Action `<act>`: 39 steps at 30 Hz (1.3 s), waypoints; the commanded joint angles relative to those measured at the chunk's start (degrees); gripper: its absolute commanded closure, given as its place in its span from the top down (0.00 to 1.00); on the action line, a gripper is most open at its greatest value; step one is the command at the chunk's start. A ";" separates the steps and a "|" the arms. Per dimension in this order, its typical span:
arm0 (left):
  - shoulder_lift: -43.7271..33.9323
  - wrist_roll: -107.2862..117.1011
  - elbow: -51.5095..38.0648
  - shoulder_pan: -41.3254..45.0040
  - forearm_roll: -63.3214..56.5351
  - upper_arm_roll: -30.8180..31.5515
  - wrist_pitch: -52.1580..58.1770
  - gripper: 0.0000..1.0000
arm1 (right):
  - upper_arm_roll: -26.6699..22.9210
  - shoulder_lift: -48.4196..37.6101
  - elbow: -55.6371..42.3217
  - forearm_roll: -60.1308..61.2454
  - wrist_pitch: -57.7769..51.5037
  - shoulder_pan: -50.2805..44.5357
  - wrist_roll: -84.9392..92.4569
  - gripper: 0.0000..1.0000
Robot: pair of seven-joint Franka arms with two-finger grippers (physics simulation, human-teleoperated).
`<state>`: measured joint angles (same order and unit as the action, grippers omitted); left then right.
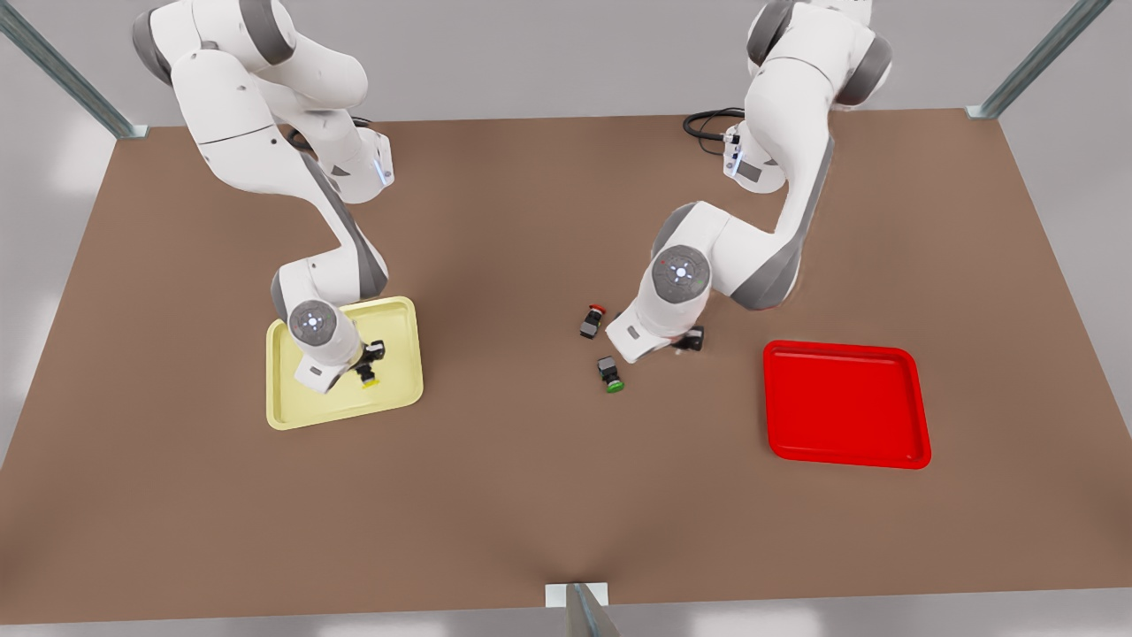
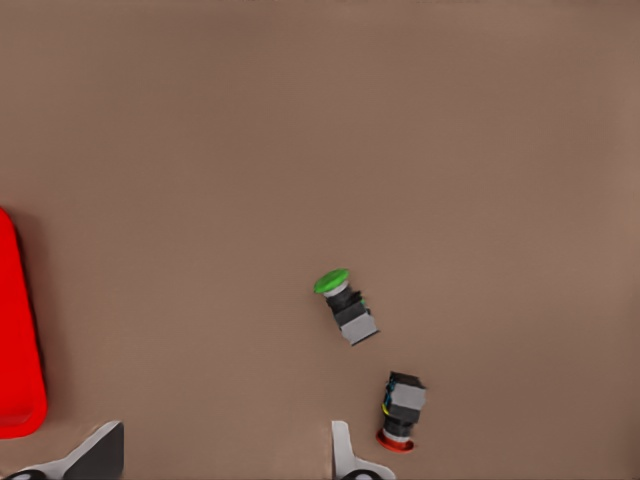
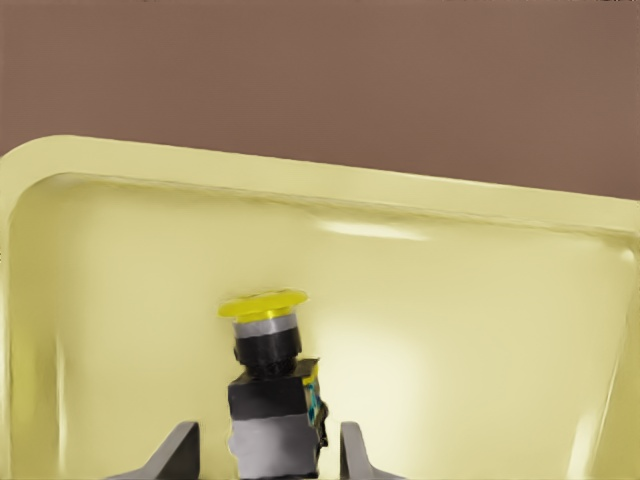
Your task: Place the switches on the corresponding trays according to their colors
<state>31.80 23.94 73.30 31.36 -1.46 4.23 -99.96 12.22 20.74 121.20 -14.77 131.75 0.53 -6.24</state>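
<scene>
The yellow switch (image 3: 270, 400) lies in the pale yellow tray (image 1: 398, 318) at the front view's left, cap pointing away from the wrist. My right gripper (image 3: 268, 450) stands low over that tray, open, its fingers (image 3: 182, 448) on either side of the switch body with small gaps. The red switch (image 1: 592, 320) and the green switch (image 1: 610, 372) lie on the table in the middle. My left gripper (image 1: 685, 341) hovers just to their right in the front view, open and holding nothing. The red tray (image 1: 845, 404) sits further right; its edge (image 2: 15, 340) shows in the left wrist view.
The brown table (image 1: 531, 495) has wide bare room at the front and between the two trays. A black cable (image 1: 707, 124) lies at the back by the arm base on the front view's right. Metal frame posts stand at the table's corners.
</scene>
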 commanded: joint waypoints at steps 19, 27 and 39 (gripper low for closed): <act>7.49 3.22 13.62 10.39 -5.48 1.31 -15.00 1.00 | -10.46 1.05 -51.95 7.03 -44.65 1.49 16.61 1.00; 7.40 -2.49 20.30 10.66 -7.24 1.31 -27.48 1.00 | -9.93 1.40 -52.39 7.65 -42.80 1.05 10.72 1.00; 6.96 -1.62 26.45 10.92 -7.15 1.40 -32.67 1.00 | -10.02 1.93 -52.39 9.67 -41.31 1.41 10.72 1.00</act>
<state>38.99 22.32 99.76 42.28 -8.63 5.62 -132.63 2.20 22.68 68.82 -5.10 90.49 1.99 4.48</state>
